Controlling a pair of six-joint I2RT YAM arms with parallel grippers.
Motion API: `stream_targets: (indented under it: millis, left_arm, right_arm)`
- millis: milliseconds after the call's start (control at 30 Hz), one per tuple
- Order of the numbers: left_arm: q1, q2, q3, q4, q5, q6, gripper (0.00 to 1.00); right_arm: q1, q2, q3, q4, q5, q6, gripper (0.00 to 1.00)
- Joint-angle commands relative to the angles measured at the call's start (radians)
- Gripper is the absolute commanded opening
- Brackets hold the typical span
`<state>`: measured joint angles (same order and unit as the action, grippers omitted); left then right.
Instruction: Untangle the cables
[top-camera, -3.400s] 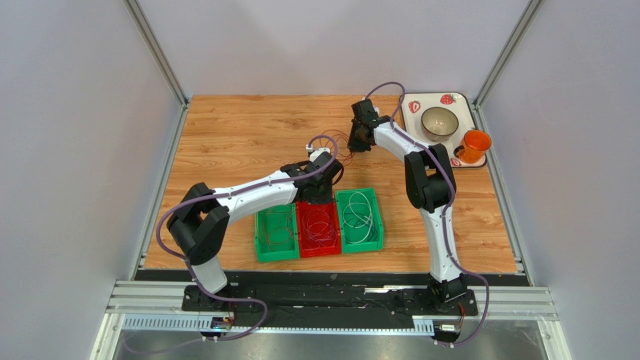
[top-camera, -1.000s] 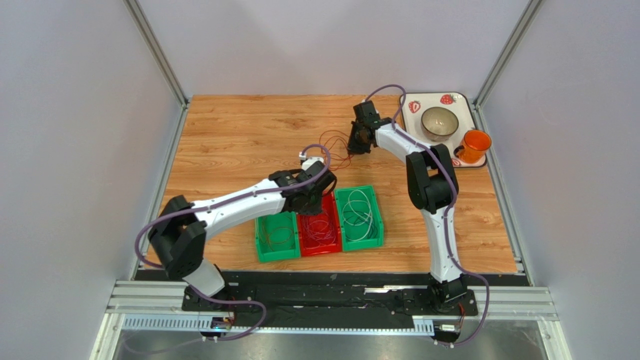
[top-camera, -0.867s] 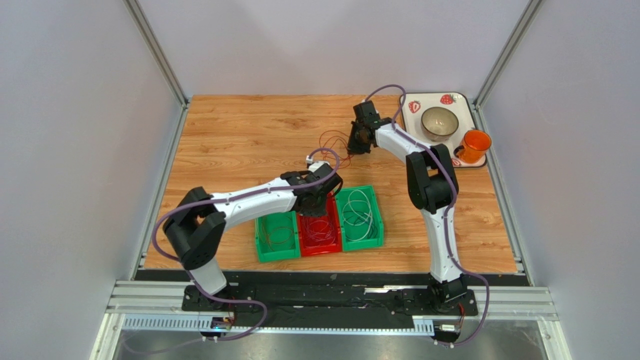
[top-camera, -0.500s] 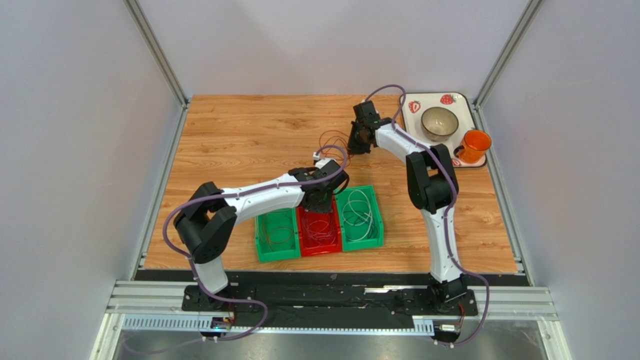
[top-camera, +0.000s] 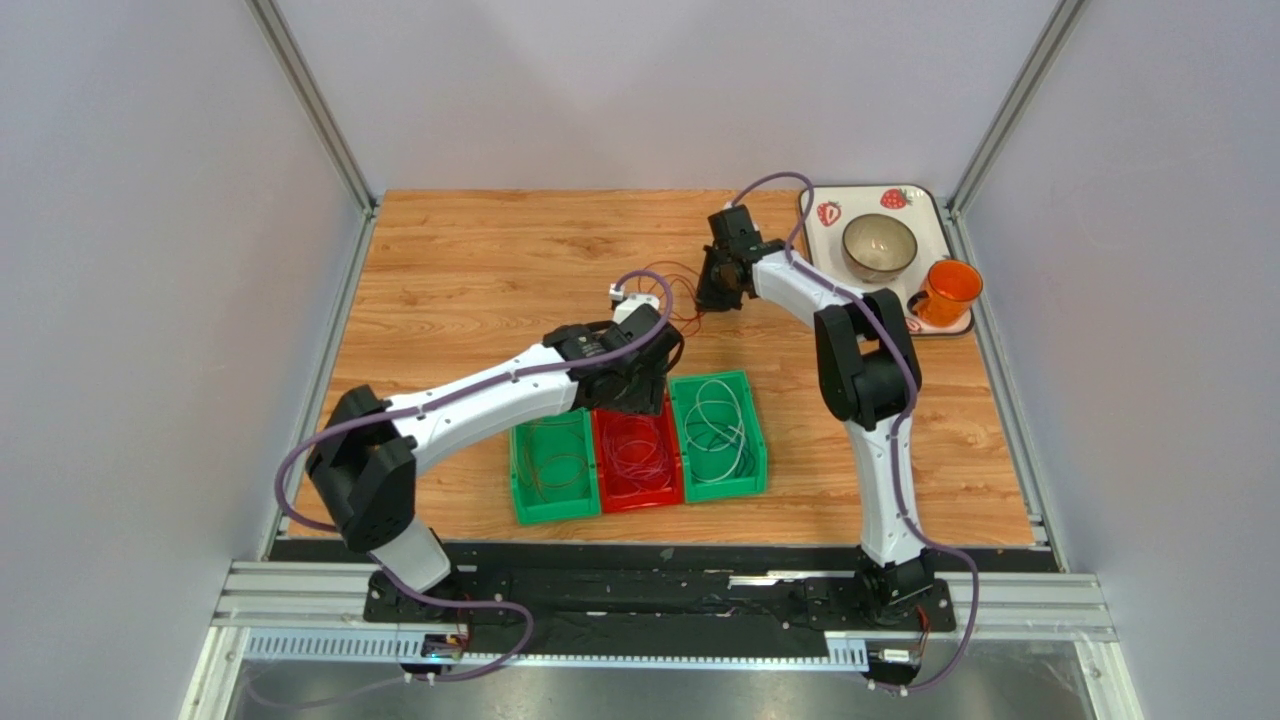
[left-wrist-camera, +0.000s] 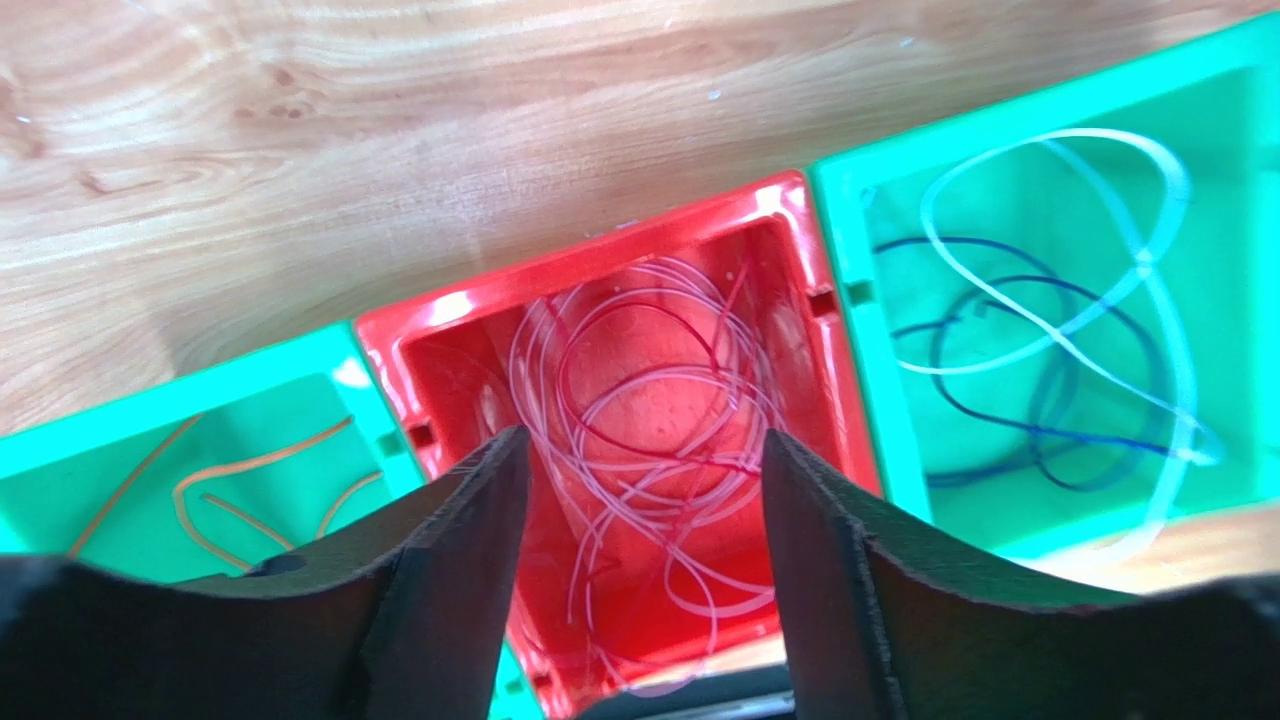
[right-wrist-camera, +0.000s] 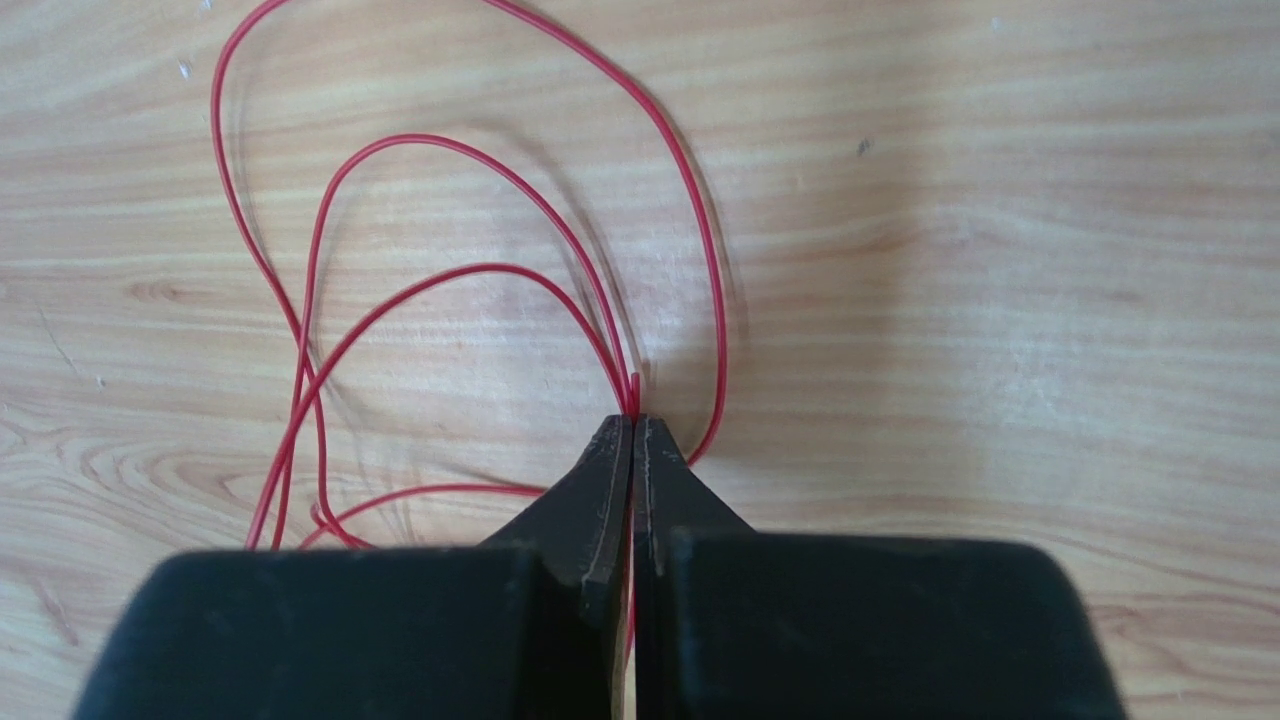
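– Three bins stand in a row near the front of the tabletop (top-camera: 481, 255) in the overhead view: a first green bin (top-camera: 517, 477), a red bin (top-camera: 639, 507) and a second green bin (top-camera: 759, 443). What does the left wrist camera add?

– Their contents. The left tool (left-wrist-camera: 643, 438) hangs over the red bin with its fingers wide apart and nothing between them. Below it lies a heap of red loops (left-wrist-camera: 661, 375), hair-thin and overlapping, pale pink where the light catches them. The second green bin holds a white loop (left-wrist-camera: 1052, 138) twisted like a figure eight over dark blue loops (left-wrist-camera: 1037, 450). The first green bin holds orange strands (left-wrist-camera: 263, 450).

– And from above?

– The strands are only faint lines there, and the left arm covers the back of the red bin.

– Where is the other arm?

– Farther back, reaching across from near the tray (top-camera: 857, 191) that carries a bowl (top-camera: 879, 243) and an orange cup (top-camera: 951, 288). Only the right wrist camera shows the grip: the right tool (right-wrist-camera: 631, 428) has its tips pressed together on a red cable (right-wrist-camera: 619, 375) down at the wood. From the pinch, several thin red arcs fan out to the upper left across the bare tabletop, and one arc swings round the right side of the tips.

– Are those arcs knotted?

– I cannot tell; they cross one another low on the left, but they lie flat on the wood
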<state>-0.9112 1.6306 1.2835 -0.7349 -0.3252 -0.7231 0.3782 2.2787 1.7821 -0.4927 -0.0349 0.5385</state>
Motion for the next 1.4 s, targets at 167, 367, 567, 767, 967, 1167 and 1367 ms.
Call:
stream_targets:
  millis: [167, 367, 567, 767, 967, 1167, 1367]
  left_arm:
    - [-0.003, -0.156, 0.039, 0.002, -0.046, 0.069, 0.69]
    - [0.011, -0.253, -0.073, 0.205, 0.046, 0.116, 0.67]
    - [0.046, -0.350, -0.199, 0.353, 0.087, 0.120, 0.65]
    - [0.078, -0.385, -0.275, 0.475, 0.063, 0.151, 0.64]
    - [0.165, -0.388, -0.424, 0.729, 0.113, 0.174, 0.63]
    - [0.210, -0.302, -0.469, 0.945, 0.285, 0.208, 0.61]
    - [0.212, -0.347, -0.604, 1.186, 0.318, 0.152, 0.61]
  right_arm:
    - [0.025, -0.215, -0.234, 0.143, 0.108, -0.005, 0.00]
    - [0.054, -0.534, -0.597, 0.578, 0.145, -0.046, 0.00]
    - [0.062, -0.685, -0.632, 0.646, 0.122, -0.101, 0.00]
    - [0.111, -0.720, -0.441, 0.436, 0.124, -0.176, 0.00]
    - [0.169, -0.808, -0.330, 0.342, 0.153, -0.206, 0.00]
    - [0.234, -0.846, -0.285, 0.315, 0.211, -0.213, 0.00]
    - [0.281, -0.832, -0.210, 0.283, 0.262, -0.209, 0.00]
